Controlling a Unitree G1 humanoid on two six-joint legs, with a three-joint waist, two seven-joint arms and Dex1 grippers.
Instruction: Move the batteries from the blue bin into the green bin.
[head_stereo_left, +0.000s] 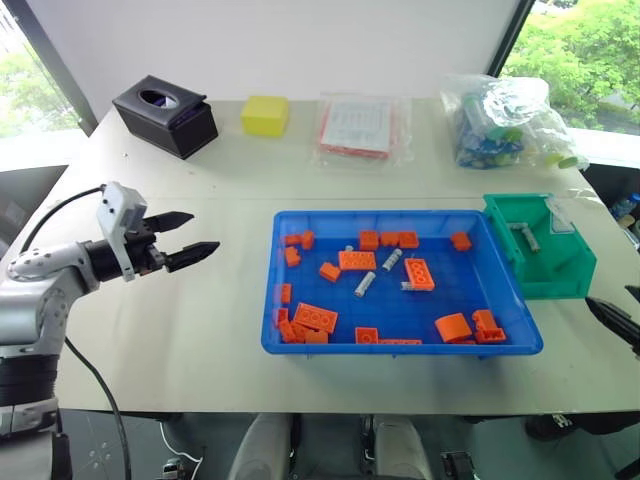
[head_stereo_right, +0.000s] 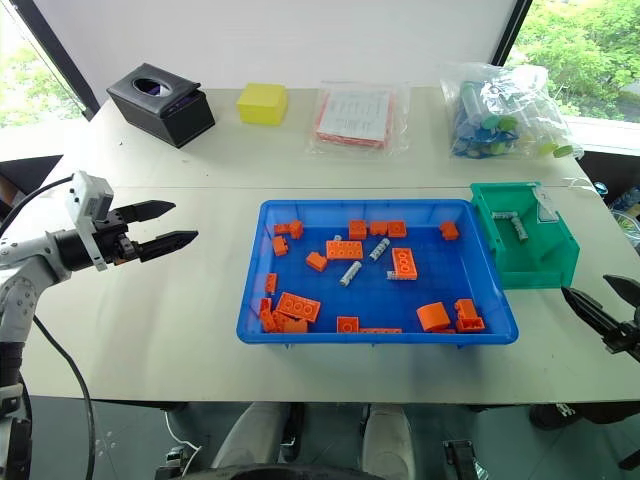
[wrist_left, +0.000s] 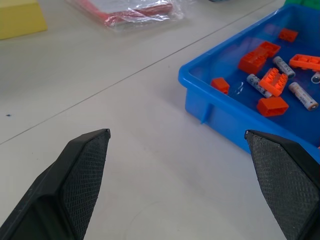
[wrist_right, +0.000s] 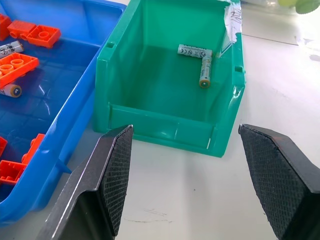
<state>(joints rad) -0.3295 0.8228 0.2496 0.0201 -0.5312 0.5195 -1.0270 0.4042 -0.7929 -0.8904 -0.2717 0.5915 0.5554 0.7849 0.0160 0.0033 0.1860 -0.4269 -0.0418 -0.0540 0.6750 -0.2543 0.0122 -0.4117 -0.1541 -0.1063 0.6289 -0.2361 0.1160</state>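
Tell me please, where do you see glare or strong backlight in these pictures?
Right eye view: bright daylight through the windows washes out the upper corners. Left wrist view: sheen on the plastic bag. Right wrist view: the green bin shows soft highlights on its walls; batteries inside stay readable.

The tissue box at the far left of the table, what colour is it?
Black; the tissue box shows best in the right eye view.
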